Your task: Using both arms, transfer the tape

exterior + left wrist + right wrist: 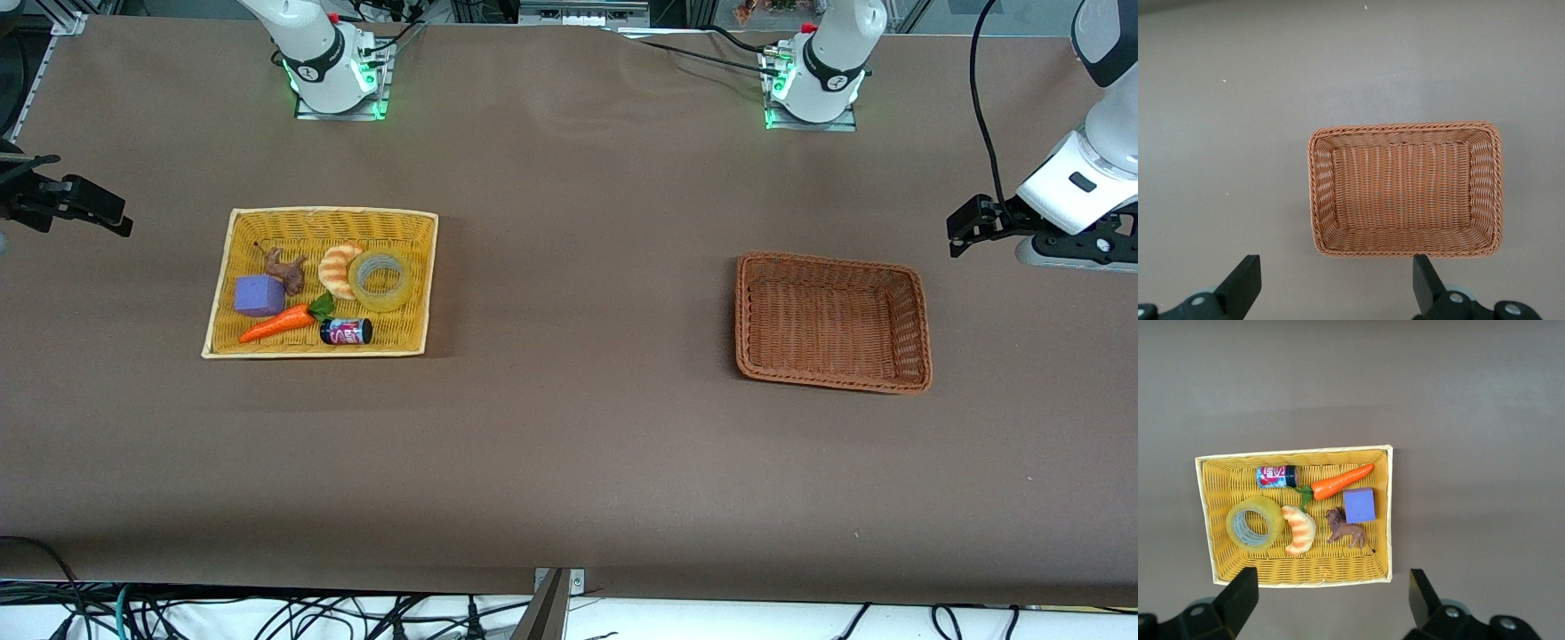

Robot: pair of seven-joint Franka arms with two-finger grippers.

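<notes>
While untouched: tape (380, 280) in tray (233, 267)

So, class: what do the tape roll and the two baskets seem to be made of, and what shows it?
The tape: probably glossy translucent plastic film, yellowish, with the tray showing faintly through its wall.
The yellow tray: tight flat weave with a pale rim, likely plastic wicker or straw; which one is unclear.
The brown basket: coarser woven strands with a braided rim, rattan-like, possibly plastic.

Small can's (346, 332) label is unreadable; right gripper (67, 203) cut by picture edge.
</notes>
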